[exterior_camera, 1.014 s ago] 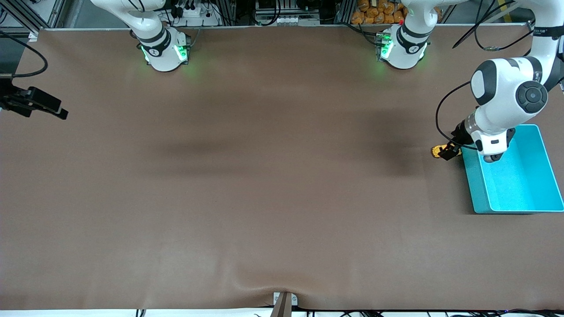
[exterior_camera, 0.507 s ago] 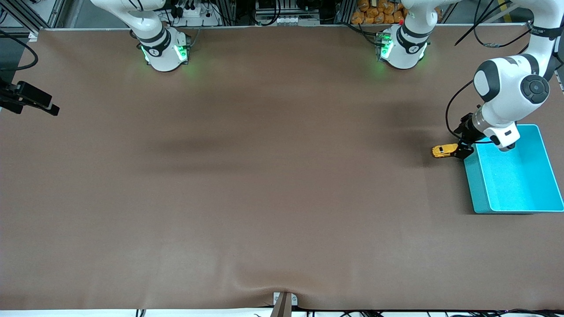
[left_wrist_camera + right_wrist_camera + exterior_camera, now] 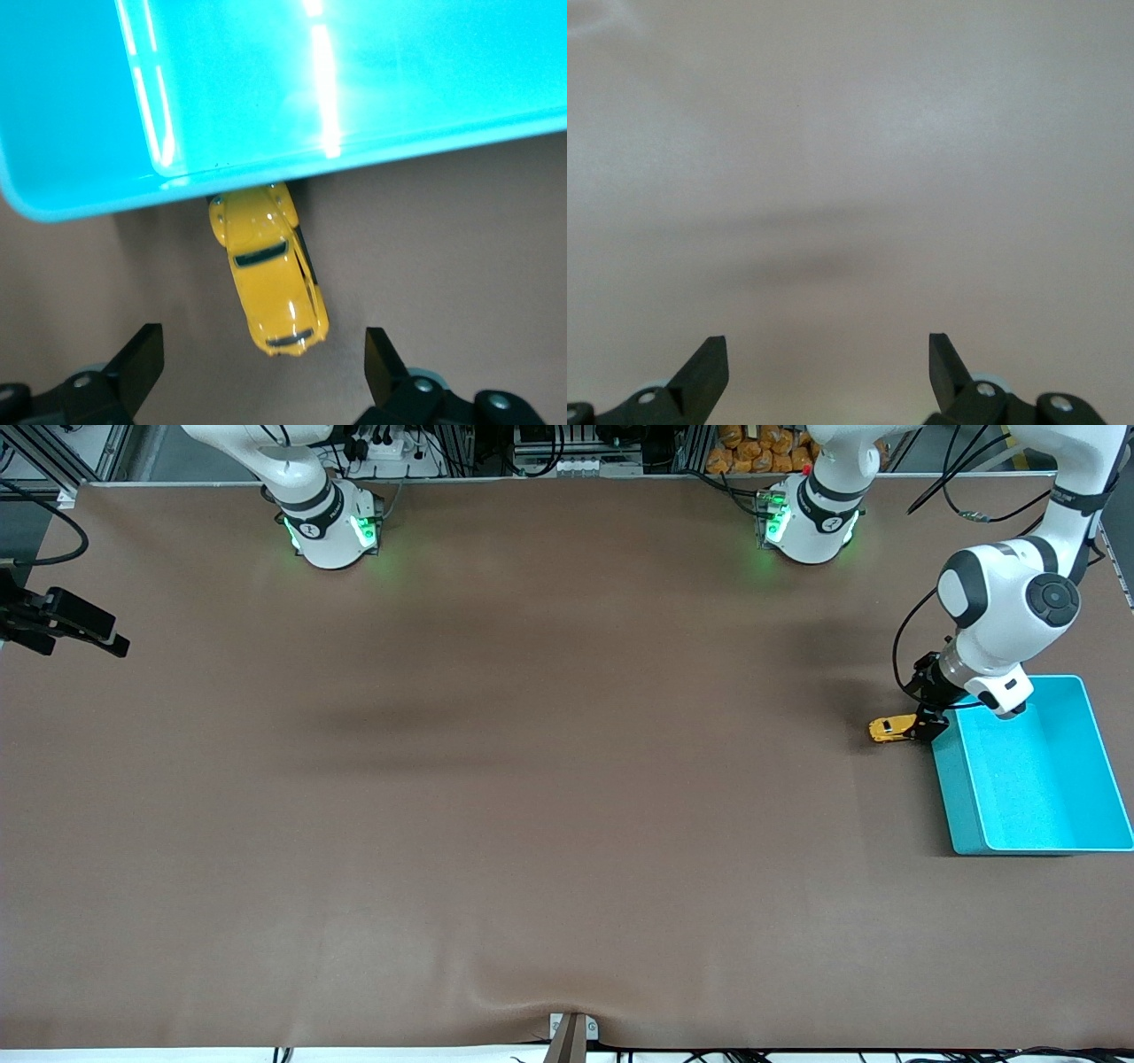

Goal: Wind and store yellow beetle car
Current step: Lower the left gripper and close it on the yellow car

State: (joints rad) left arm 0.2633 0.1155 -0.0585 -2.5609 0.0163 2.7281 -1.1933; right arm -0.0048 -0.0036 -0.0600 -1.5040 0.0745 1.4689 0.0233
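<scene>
While the yellow beetle car (image 3: 892, 728) sits on the counter (image 3: 532, 779) touching the teal bin (image 3: 1036, 841), the spread left end effector (image 3: 928, 724) hovers above this light, rigid, glossy toy, best pinched across its flanks; the right end effector (image 3: 824, 372) waits, spread.

A yellow-orange beetle car (image 3: 268, 269) with dark windows is seen between black left gripper (image 3: 260, 367) fingers, touching a teal bin (image 3: 266, 80).

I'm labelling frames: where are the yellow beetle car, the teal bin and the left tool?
yellow beetle car (image 3: 270, 282): left wrist view, roof.
teal bin (image 3: 967, 804): front view, side wall.
left tool (image 3: 263, 354): left wrist view, between open fingertips.
</scene>
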